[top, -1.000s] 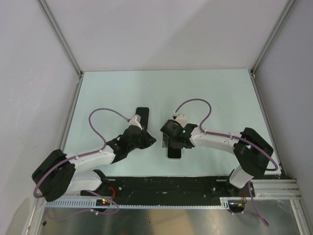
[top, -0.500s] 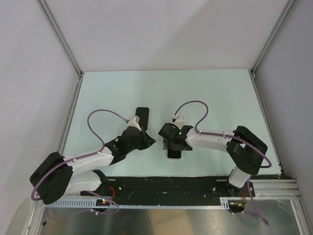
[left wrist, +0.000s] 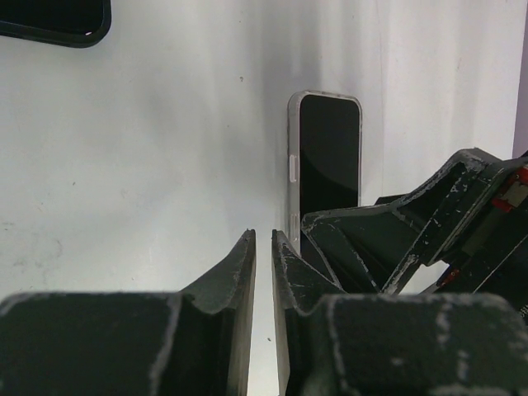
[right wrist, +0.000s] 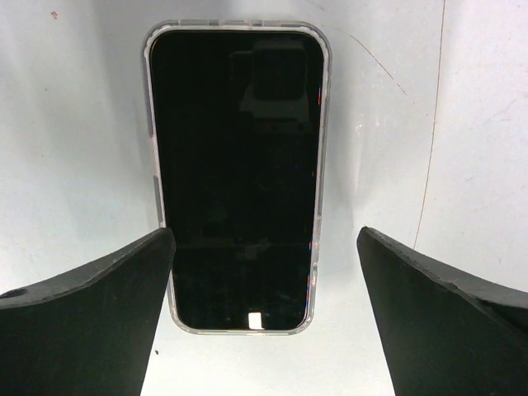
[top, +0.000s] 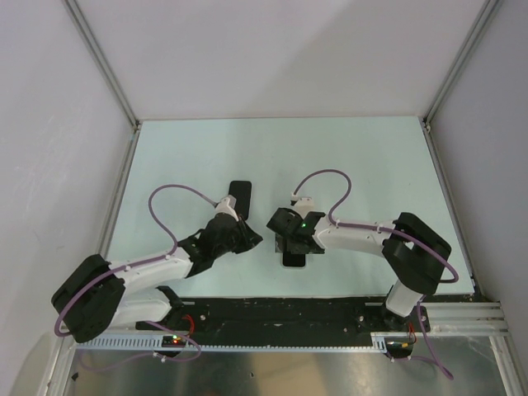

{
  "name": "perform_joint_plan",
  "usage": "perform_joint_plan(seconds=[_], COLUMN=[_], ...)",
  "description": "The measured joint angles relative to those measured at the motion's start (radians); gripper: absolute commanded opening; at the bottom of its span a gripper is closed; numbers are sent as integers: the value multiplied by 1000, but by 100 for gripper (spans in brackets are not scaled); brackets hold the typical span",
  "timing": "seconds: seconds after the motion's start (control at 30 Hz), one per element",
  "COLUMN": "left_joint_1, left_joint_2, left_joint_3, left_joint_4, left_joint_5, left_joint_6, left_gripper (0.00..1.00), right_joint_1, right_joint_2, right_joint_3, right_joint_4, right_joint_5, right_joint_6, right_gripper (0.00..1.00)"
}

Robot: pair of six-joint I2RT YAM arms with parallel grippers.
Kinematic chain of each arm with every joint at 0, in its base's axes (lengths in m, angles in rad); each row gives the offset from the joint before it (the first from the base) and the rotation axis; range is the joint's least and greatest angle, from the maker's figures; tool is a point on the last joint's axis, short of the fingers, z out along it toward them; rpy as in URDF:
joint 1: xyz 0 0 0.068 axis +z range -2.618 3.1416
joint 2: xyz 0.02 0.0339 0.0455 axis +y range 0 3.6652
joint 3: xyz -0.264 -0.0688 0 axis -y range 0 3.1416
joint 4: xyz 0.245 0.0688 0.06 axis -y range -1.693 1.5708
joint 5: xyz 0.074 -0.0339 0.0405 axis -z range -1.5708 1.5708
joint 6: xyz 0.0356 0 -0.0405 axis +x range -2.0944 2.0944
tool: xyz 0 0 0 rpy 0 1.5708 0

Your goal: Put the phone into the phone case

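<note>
The phone (right wrist: 238,177) lies flat and screen up on the pale table, and its own pale frame runs around its edge. From above only its near end (top: 293,258) shows below my right gripper (top: 290,239). That right gripper (right wrist: 266,238) hovers open over the phone's near end, one finger on each side, touching nothing. My left gripper (left wrist: 264,239) sits just left of the phone (left wrist: 327,157), its jaws nearly together with only a thin empty gap. In the top view the left gripper (top: 252,238) points toward the right gripper.
The phone case, a flat black tray with rounded corners (top: 239,196), lies behind the left gripper; its corner (left wrist: 54,21) shows at the left wrist view's top left. The right gripper's fingers (left wrist: 412,223) crowd the space right of my left jaws. Walls enclose the table (top: 371,165).
The right arm has slid a little to the left over the phone since a second ago. The left arm has barely shifted. Neither gripper's opening has changed.
</note>
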Motion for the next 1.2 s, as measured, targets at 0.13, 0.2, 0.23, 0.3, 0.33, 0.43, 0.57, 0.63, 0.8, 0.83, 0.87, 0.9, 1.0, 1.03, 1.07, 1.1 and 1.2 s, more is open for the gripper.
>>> perform_joint_plan(seconds=[0.13, 0.2, 0.23, 0.3, 0.33, 0.43, 0.57, 0.63, 0.8, 0.83, 0.87, 0.9, 1.0, 1.03, 1.07, 1.1, 1.2], left_joint_1=[0, 0, 0, 0, 0, 0, 1, 1, 1, 1, 1, 1, 1, 1, 1, 1, 1], left_joint_2=[1, 1, 2, 3, 4, 8, 9, 9, 9, 9, 9, 9, 9, 9, 9, 9, 9], left_joint_3=[0, 0, 0, 0, 0, 0, 0, 0, 0, 0, 0, 0, 0, 0, 0, 0, 0], left_joint_4=[0, 0, 0, 0, 0, 0, 0, 0, 0, 0, 0, 0, 0, 0, 0, 0, 0], left_joint_5=[0, 0, 0, 0, 0, 0, 0, 0, 0, 0, 0, 0, 0, 0, 0, 0, 0], left_joint_6=[0, 0, 0, 0, 0, 0, 0, 0, 0, 0, 0, 0, 0, 0, 0, 0, 0], left_gripper=[18, 18, 18, 18, 18, 18, 18, 18, 18, 18, 18, 18, 18, 18, 18, 18, 19], right_joint_1=[2, 3, 3, 4, 5, 6, 8, 9, 9, 10, 10, 11, 14, 15, 16, 16, 16], right_joint_2=[-8, -20, -30, -51, -59, -64, -58, -44, 0, 7, 14, 20, 33, 35, 39, 41, 42], right_joint_3=[0, 0, 0, 0, 0, 0, 0, 0, 0, 0, 0, 0, 0, 0, 0, 0, 0], right_joint_4=[1, 1, 1, 2, 5, 13, 18, 20, 35, 39, 43, 48, 56, 57, 57, 57, 52], right_joint_5=[9, 13, 16, 19, 19, 17, 13, 10, -1, -4, -6, -12, -20, -21, -21, -20, -16], right_joint_6=[4, 7, 8, 8, 8, 8, 8, 8, 6, 5, 3, 2, 0, -1, -1, -1, 0], right_gripper=[100, 99, 99, 99, 99, 99, 99, 99, 99, 99, 99, 99, 99, 98, 97, 94, 75])
